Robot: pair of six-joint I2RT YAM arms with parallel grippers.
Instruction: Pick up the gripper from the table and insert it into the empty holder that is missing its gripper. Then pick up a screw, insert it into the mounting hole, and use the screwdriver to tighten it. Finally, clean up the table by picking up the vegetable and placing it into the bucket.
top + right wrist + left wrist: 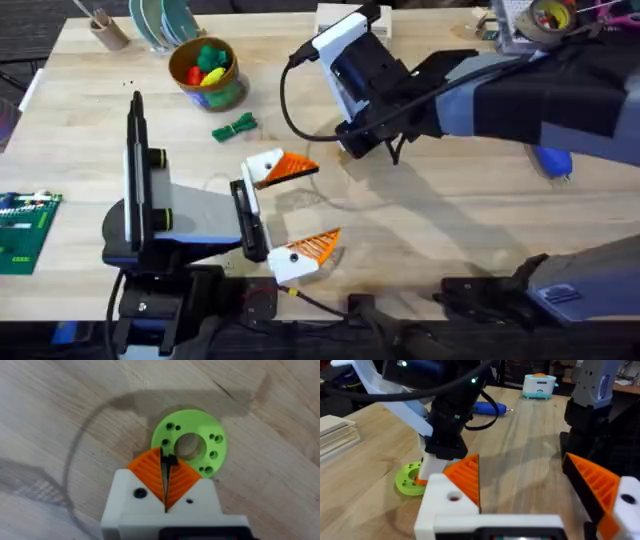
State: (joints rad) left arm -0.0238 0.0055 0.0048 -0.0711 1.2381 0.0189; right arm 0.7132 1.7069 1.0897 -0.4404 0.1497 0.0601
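Note:
My right gripper [165, 460] points down over a bright green disc [190, 447], shut on a small dark screw [170, 460] at its orange tips. From overhead it hangs at table centre [352, 148]. My left gripper [298, 210] lies open near the front, and both its white mounts carry orange fingers [466, 477]. A dark hole [454, 497] shows in the nearer mount. The blue screwdriver [552, 160] lies at the right, partly under the right arm. The dark-green vegetable [235, 127] rests beside the orange bucket [205, 70], which holds coloured toys.
A tan cup with sticks [105, 30] and stacked plates [165, 20] stand at the back left. A green circuit board [25, 230] lies at the left edge. A tape roll [550, 15] sits at the back right. Bare wood spreads right of centre.

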